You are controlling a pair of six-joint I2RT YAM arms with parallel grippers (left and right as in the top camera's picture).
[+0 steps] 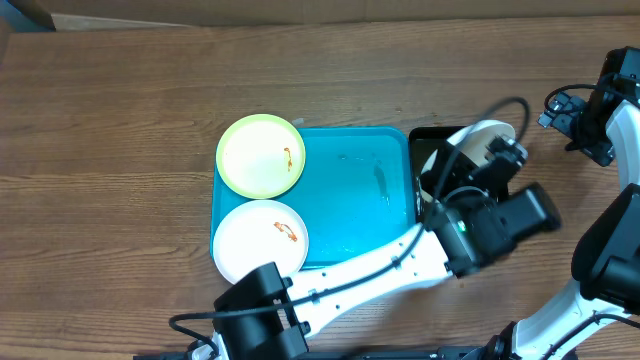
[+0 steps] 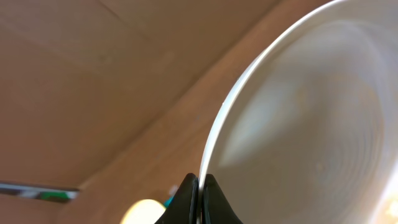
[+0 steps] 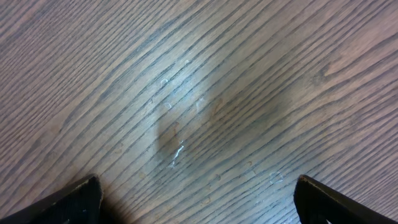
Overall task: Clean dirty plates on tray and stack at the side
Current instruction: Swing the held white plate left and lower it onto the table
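Observation:
A lime green plate [image 1: 260,155] with an orange smear lies at the far left corner of the turquoise tray [image 1: 360,200]. Below it lies a white plate [image 1: 258,242] with an orange-red smear, overhanging the tray's near left corner. My left gripper [image 2: 199,194] is shut on the rim of a third white plate [image 2: 311,124], held tilted on edge. In the overhead view this plate [image 1: 488,133] hangs over the black tray [image 1: 428,140], partly hidden by the arm. My right gripper [image 3: 199,208] stands open and holds nothing, low over the bare wood at the far right.
The black tray lies against the turquoise tray's right side. The left arm [image 1: 380,265] stretches across the tray's near right corner. The right arm [image 1: 610,250] fills the right edge. A few water drops [image 3: 177,152] mark the wood under the right gripper.

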